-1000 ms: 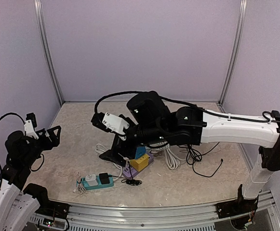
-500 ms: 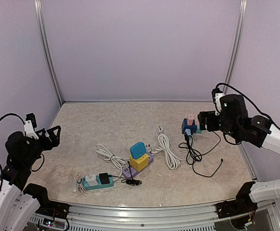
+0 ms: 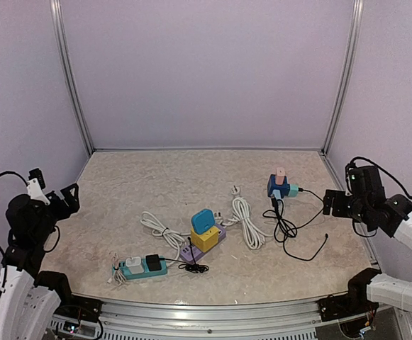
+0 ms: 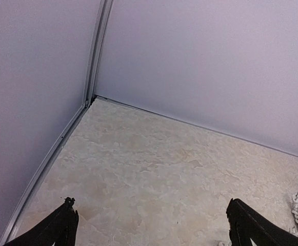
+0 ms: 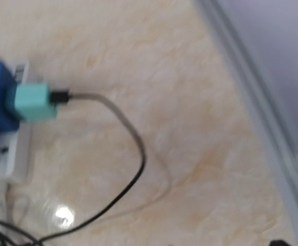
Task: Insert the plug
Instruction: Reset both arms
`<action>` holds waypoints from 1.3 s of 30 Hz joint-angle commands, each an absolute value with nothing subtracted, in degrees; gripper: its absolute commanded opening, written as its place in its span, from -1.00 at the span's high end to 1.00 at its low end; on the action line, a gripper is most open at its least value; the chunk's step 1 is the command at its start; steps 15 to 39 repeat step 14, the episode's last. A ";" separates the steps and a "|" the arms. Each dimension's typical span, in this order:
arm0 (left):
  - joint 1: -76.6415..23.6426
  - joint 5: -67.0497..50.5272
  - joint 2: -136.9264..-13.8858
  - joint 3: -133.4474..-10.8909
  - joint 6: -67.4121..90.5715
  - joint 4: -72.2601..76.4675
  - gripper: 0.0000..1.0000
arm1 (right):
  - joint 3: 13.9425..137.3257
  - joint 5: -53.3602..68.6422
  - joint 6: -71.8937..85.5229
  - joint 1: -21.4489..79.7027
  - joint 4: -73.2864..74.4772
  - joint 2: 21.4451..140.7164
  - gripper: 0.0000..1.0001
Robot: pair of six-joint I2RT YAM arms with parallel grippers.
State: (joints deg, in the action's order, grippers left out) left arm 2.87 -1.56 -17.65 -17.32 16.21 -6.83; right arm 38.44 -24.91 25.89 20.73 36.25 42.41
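Currently, left end effector (image 3: 67,197): fingers spread wide with nothing between them; held above the surface at its 9 o'clock edge, pointing toward the middle.
right end effector (image 3: 331,202): at the 3 o'clock edge, jaws apart, gripping nothing; own fingers barely show in the wrist view.
surface (image 3: 135,184): beige marbled slab, with pale lilac walls on three sides.
small white plug (image 3: 235,190): lies loose on the surface at 1 o'clock from centre, at the end of the white coiled cable (image 3: 246,221); not in any socket.
blue cube adapter (image 3: 277,188): at 2 o'clock; pink plug (image 3: 281,173) upright on top, mint-green plug (image 5: 33,101) in the side facing 3 o'clock, thin black lead (image 3: 291,230) looping away toward 5 o'clock.
yellow block with a blue cap (image 3: 204,230): near centre, standing on the purple power strip (image 3: 190,251).
teal power strip (image 3: 143,266): at 7 o'clock; one white and one black plug seated in it.
right wrist view: blurred; adapter at 9 o'clock of the frame.
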 commanded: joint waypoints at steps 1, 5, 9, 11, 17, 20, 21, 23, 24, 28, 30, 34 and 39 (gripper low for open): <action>5.69 -2.69 -17.18 -16.44 15.10 -5.45 -0.98 | 38.91 -18.76 24.02 19.83 32.79 46.93 -0.99; 7.03 -3.26 -17.94 -16.44 14.99 -5.37 -0.97 | 39.60 -15.31 24.51 19.87 28.09 49.88 -0.99; 7.90 -3.90 -18.85 -16.44 14.90 -5.36 -0.97 | 40.70 -17.88 28.44 19.90 27.56 50.89 -0.99; 8.48 -4.08 -19.35 -16.44 14.85 -5.36 -0.97 | 39.01 -18.11 29.01 19.91 25.37 49.22 -0.99; 9.15 -4.21 -19.64 -16.44 14.79 -5.45 -0.98 | 37.68 -16.81 27.70 19.91 23.69 47.39 -0.99; 9.15 -4.21 -19.64 -16.44 14.79 -5.45 -0.98 | 37.68 -16.81 27.70 19.91 23.69 47.39 -0.99; 9.15 -4.21 -19.64 -16.44 14.79 -5.45 -0.98 | 37.68 -16.81 27.70 19.91 23.69 47.39 -0.99; 9.15 -4.21 -19.64 -16.44 14.79 -5.45 -0.98 | 37.68 -16.81 27.70 19.91 23.69 47.39 -0.99; 9.15 -4.21 -19.64 -16.44 14.79 -5.45 -0.98 | 37.68 -16.81 27.70 19.91 23.69 47.39 -0.99; 9.15 -4.21 -19.64 -16.44 14.79 -5.45 -0.98 | 37.68 -16.81 27.70 19.91 23.69 47.39 -0.99; 9.15 -4.21 -19.64 -16.44 14.79 -5.45 -0.98 | 37.68 -16.81 27.70 19.91 23.69 47.39 -0.99; 9.15 -4.21 -19.64 -16.44 14.79 -5.45 -0.98 | 37.68 -16.81 27.70 19.91 23.69 47.39 -0.99; 9.15 -4.21 -19.64 -16.44 14.79 -5.45 -0.98 | 37.68 -16.81 27.70 19.91 23.69 47.39 -0.99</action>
